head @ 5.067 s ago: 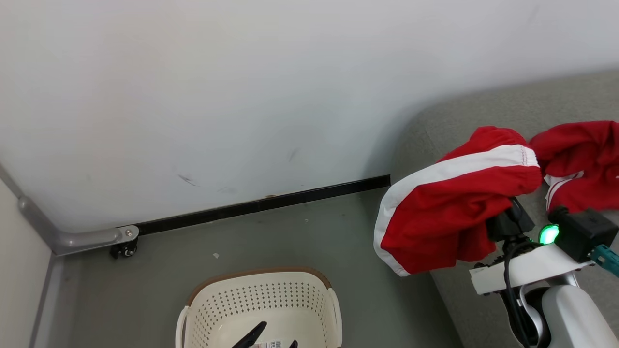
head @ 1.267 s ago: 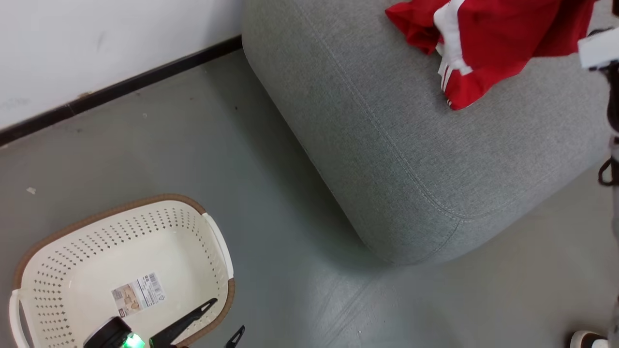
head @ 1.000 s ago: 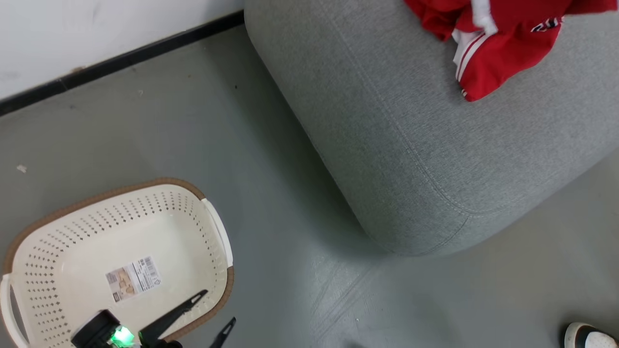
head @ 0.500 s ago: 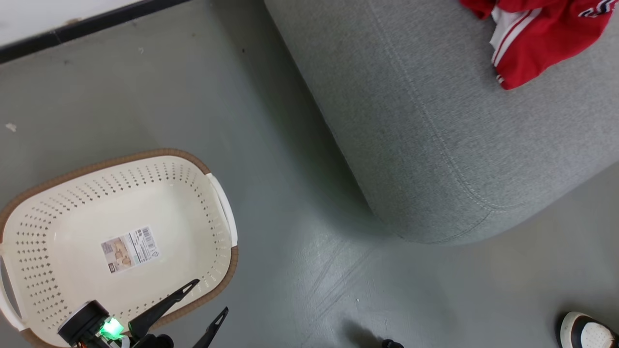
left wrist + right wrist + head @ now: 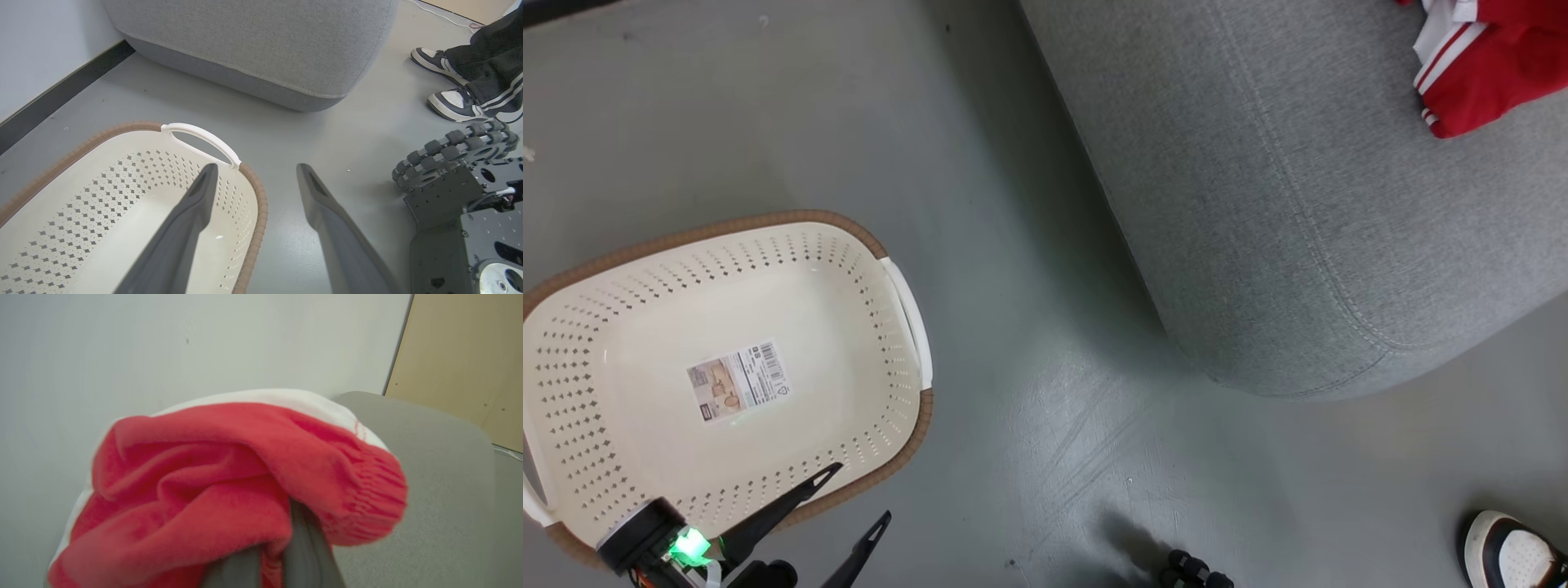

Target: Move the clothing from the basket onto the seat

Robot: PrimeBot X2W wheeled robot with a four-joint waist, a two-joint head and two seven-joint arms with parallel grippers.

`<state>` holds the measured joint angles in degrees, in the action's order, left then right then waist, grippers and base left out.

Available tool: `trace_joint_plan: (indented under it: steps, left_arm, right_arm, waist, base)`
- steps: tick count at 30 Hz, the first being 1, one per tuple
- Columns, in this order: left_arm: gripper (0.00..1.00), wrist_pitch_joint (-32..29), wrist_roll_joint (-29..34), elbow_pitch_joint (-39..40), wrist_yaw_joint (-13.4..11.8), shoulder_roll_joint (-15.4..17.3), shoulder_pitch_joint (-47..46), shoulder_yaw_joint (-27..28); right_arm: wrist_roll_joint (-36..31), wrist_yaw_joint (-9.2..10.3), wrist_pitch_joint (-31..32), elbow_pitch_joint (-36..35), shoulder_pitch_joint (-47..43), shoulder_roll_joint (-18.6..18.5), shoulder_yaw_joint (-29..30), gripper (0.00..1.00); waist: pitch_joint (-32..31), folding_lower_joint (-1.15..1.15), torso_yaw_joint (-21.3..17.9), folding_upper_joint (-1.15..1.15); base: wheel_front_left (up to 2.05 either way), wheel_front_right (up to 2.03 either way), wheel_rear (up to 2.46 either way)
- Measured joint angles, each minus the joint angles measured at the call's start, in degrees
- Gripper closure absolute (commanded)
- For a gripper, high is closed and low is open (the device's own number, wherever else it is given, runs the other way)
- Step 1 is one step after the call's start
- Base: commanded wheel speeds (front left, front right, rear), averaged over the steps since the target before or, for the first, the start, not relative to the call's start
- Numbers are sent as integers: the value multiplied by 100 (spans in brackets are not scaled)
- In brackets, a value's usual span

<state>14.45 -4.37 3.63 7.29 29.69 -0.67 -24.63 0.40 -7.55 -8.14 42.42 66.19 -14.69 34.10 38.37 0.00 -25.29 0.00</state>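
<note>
The basket [image 5: 884,347] looks smooth plastic, the seat [image 5: 1258,204] coarse woven cloth, the clothing [image 5: 229,473] perhaps soft knit.

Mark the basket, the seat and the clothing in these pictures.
basket [image 5: 727,253], head view, perforated far wall.
seat [image 5: 1258,204], head view, bare grey top.
clothing [image 5: 1503,77], head view, red fabric lying on the seat.

Left gripper [image 5: 862,492], at the head view's lower left, green wrist lamp lit: fingers [image 5: 196,212] spread wide apart. Right gripper [image 5: 274,543]: fingers pressed together, pinching the clothing [image 5: 229,469].
</note>
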Motion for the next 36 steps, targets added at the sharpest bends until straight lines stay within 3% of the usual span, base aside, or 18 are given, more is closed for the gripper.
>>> trace_joint_plan:
  steps: [10, 17, 21, 22, 23, 36]
  left_arm:
    - [0, 0, 0, 71, 0, 137, -6, 68]
    - [0, 0, 0, 85, 0, 135, -90, 93]
    - [0, 0, -1, 91, 0, 132, -158, 102]
    - [0, 0, -1, 91, 0, 131, -160, 102]
    - [0, 0, -1, 91, 0, 131, -163, 101]
    - [0, 0, -3, 81, 0, 131, -271, 69]
  right_arm:
    - [-425, 0, 319, 593, 131, 337, 459, 100]
    - [-650, 0, 200, 546, 419, 215, 1515, 100]
    - [-804, 2, 199, 571, 483, 292, 1796, 100]
    - [-839, 2, 192, 571, 492, 336, 1842, 56]
    - [-895, 2, 147, 573, 511, 376, 1868, 0]
    - [-1416, 2, -360, 439, 972, 739, 2101, 0]
  waist:
    - [277, 0, 82, 0]
    - [428, 0, 146, 0]
    - [481, 0, 200, 0]
    - [491, 0, 214, 0]
    - [500, 0, 229, 0]
    - [541, 0, 311, 0]
  base:
    - [0, 0, 0]
    - [0, 0, 0]
    - [0, 0, 0]
    - [0, 0, 0]
    - [0, 0, 0]
    - [0, 0, 0]
